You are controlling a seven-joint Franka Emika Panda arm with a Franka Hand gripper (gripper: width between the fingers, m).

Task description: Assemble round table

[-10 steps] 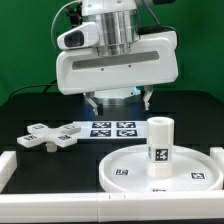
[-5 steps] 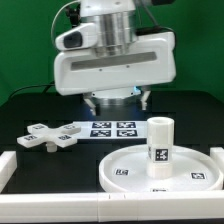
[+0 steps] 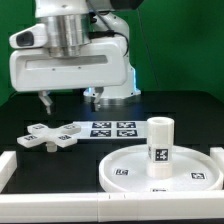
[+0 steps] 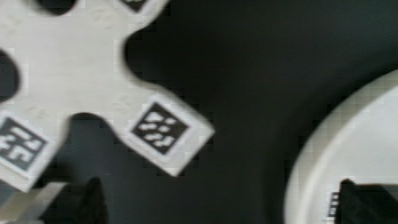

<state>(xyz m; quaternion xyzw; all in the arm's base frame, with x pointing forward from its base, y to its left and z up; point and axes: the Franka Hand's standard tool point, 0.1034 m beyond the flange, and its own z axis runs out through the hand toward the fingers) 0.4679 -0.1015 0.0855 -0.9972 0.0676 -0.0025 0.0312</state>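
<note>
Along the near edge of the dark worktop point(image 3: 30, 175) runs a low white border point(image 3: 60, 208), which turns up at the exterior view's left corner.

Just behind it, toward the exterior view's right, lies the large rimmed disc point(image 3: 190, 160) of the round table, flat on the worktop with its rim upward and small tags on its floor. In it the short cylinder leg point(image 3: 160, 143) stands upright at about the centre, a tag on its side. Whether it is seated in the socket cannot be told.

Farther back, on the exterior view's left, the cross-shaped foot point(image 3: 50, 136) lies flat, well apart from the disc. One of its arms reaches toward the marker board point(image 3: 112, 128), which lies just beside it; whether they touch cannot be told. Nothing stands between the foot and the disc but bare worktop.

Beyond the foot the tool point(image 3: 70, 100) hangs above the worktop under the arm's broad white body, clear of every part. Its fingers point(image 3: 45, 102) stand wide apart.

The wrist view shows the foot point(image 4: 89, 70) with its tags, the disc's curved edge point(image 4: 347, 130), and the tool point(image 4: 210, 197) with dark worktop between its fingers point(image 4: 54, 198).
</note>
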